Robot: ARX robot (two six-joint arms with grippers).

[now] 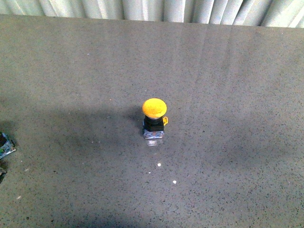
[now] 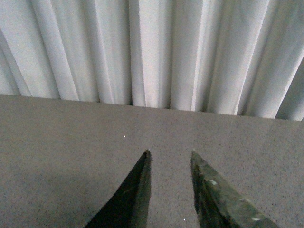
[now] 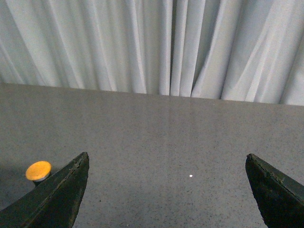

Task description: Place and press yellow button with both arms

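The yellow button (image 1: 154, 121) stands upright on the grey speckled bench (image 1: 237, 71), about in the middle of the front view and well clear of the bench's far edge, where a pale pleated curtain (image 1: 156, 9) hangs. Its round yellow-orange cap faces up over a black collar and a clear, silvery base, and a tiny yellow tab sticks out on its right side. Nothing touches it. Two small white specks (image 1: 159, 165) lie on the bench a little nearer the robot than the button. At the left edge of the front view a small dark thing (image 1: 4, 145) pokes into the picture; too little of it shows to tell what it is. In the left wrist view the left claw (image 2: 170, 153) hangs above bare bench, with its two dark fingers (image 2: 135, 194) a narrow gap apart and nothing between them. In the right wrist view the right claw (image 3: 166, 155) is spread wide, with only bare bench and one white speck in the gap. There the button shows again, with its cap just beside the outer side of one finger (image 3: 57, 194), outside the gap and not touching it.
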